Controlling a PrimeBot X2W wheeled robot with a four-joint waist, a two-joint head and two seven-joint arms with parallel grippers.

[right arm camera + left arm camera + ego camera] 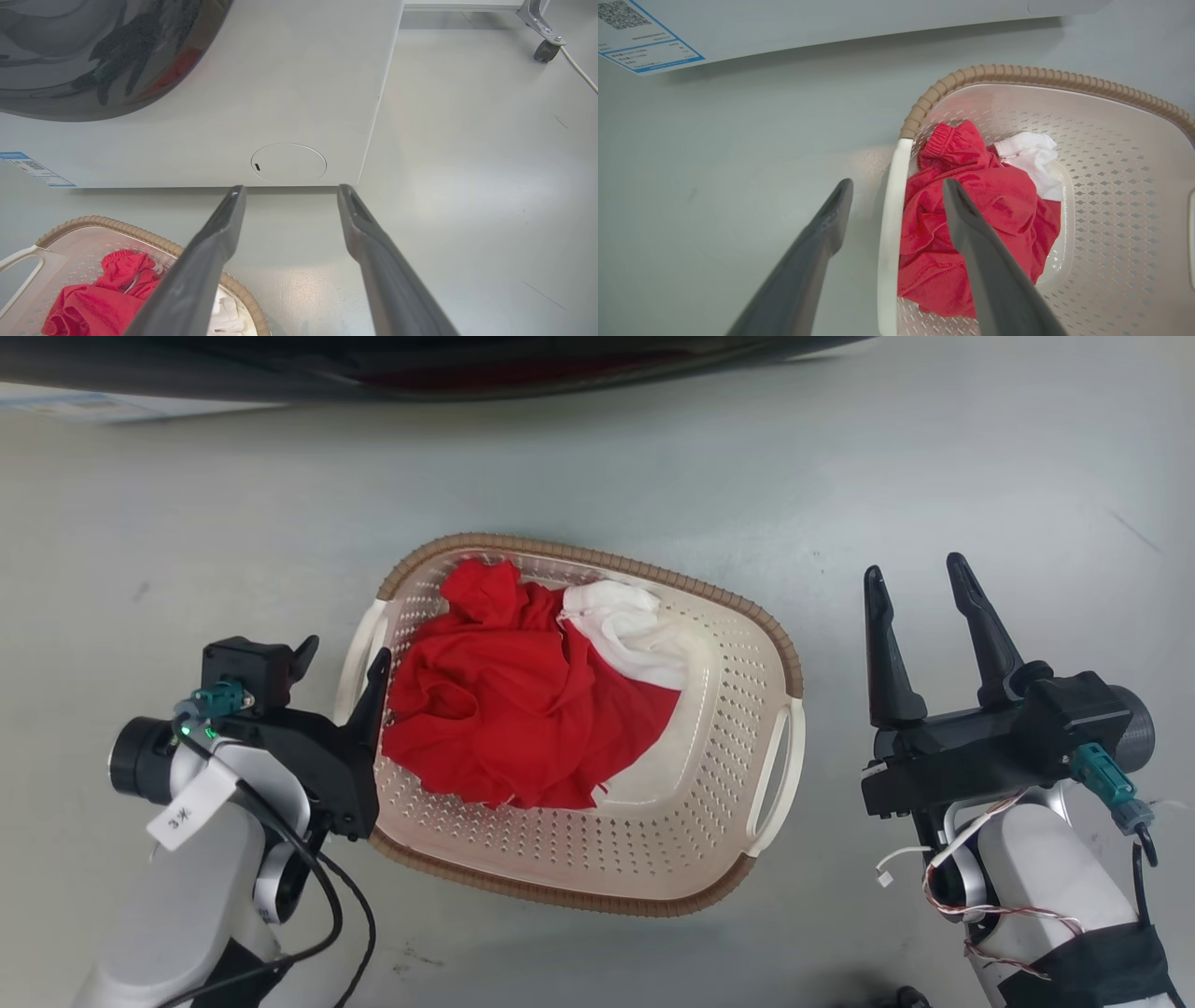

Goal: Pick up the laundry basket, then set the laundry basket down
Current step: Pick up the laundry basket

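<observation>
Laundry basket (653, 859): centre of floor (653, 457), holding red garment (504, 709) and white cloth (635, 635). Left claw (344, 651): basket's 9 o'clock, released, straddling white side handle (353, 663). Right claw (915, 567): 3 o'clock, released, apart from basket.

Washer (289, 93) beyond basket (644, 845), floor (597, 467) between

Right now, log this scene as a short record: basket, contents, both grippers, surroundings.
basket: laundry basket resting on the floor
contents: red garment, white cloth
left gripper: open, fingers straddling the left handle, one outside, one inside
right gripper: open, apart from the basket, off to the side of the right handle
ahead: washing machine
</observation>
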